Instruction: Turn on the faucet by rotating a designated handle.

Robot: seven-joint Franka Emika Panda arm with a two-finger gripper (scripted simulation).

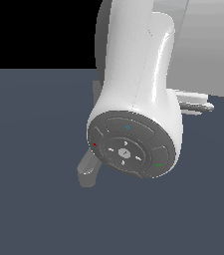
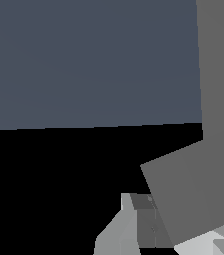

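Arm blocks view; faucet mostly hidden.
Faucet (image 1: pixel 87 172) spout shows lower left of centre; gripper (image 1: pixel 195 106) juts centre right. Jaws partly seen, grip unknown. Turning apparently not finished.

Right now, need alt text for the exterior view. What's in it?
A white robot arm fills the centre, its grey round end cap facing the camera over a dark blue-grey floor. Behind it, part of the grey faucet sticks out at the lower left. The end effector partly shows at the right, behind the arm.
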